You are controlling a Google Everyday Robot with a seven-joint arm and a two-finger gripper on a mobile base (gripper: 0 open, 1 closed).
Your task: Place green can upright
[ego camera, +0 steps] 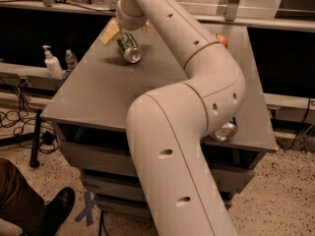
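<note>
The green can (130, 48) lies on its side at the far left of the grey table (93, 97), its silver end facing the front. My gripper (128, 32) hangs from the long white arm just behind and above the can. It is open, with one yellowish finger (110, 32) to the left of the can's far end and the other (146, 28) to the right. The fingers straddle the can's far end without closing on it.
A silver can (225, 131) lies near the table's front right edge, partly behind my arm. An orange object (222, 40) sits at the far right. A pump bottle (50, 62) and a small bottle (71, 59) stand on a ledge at left. A person's shoe (54, 211) is at bottom left.
</note>
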